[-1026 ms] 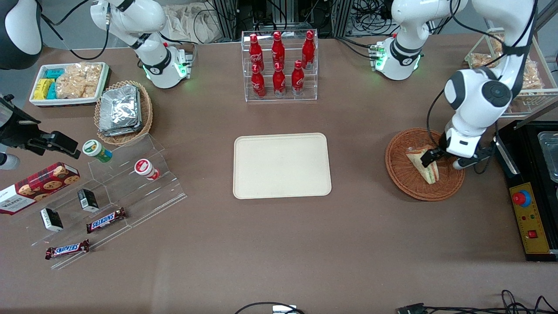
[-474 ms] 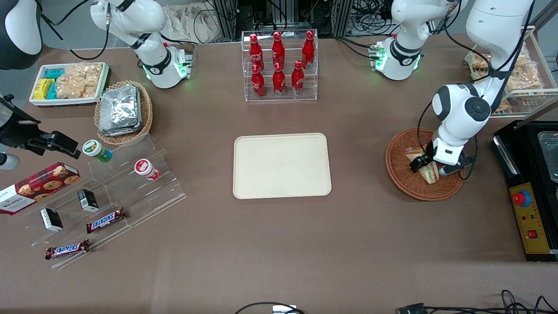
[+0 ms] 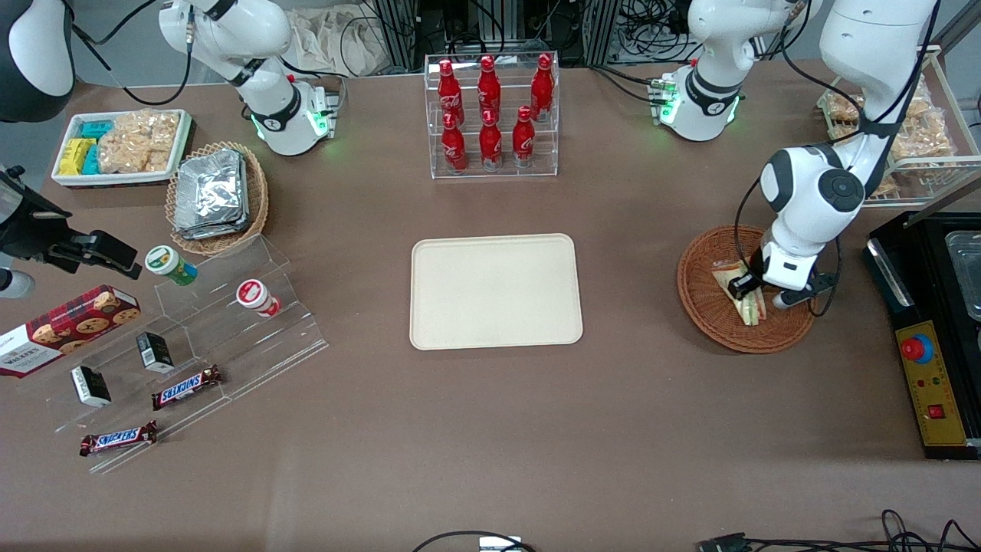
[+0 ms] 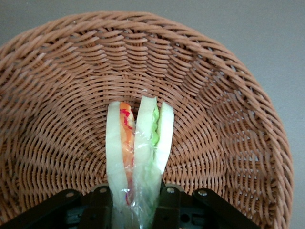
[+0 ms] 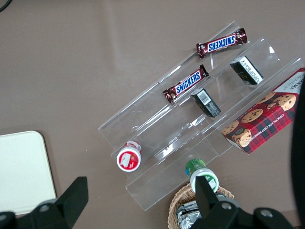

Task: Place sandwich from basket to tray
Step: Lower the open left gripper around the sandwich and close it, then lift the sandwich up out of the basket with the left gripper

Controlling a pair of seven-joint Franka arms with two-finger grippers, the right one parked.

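Sandwich (image 4: 138, 152): stands on edge inside the basket, its layered side with the orange and green filling turned up toward the wrist camera; in the front view it lies at about the middle of the basket.
Basket (image 3: 709, 314): sits on the tabletop near the working arm's end, well apart from the tray.
Pincer (image 3: 752, 294): down inside the basket; the wrist view shows the wedge passing between its two fingers, one close on each bread face, so the jaws stand narrowed about the sandwich. Whether they press firmly I cannot tell for certain, but it reads as a grip.
Tray (image 3: 495, 291): in the middle of the tabletop, nothing on it.
Done so far: the approach to the sandwich and, by the look of it, the closing on it.
Left to do: lift the wedge clear of the basket rim, carry it toward the middle of the tabletop, lower it onto the tray and let go. By my judgement the task is in its early part.
Risk: the clear wrap looks slippery and the bread soft, so the wedge may slide or squash during the lift.
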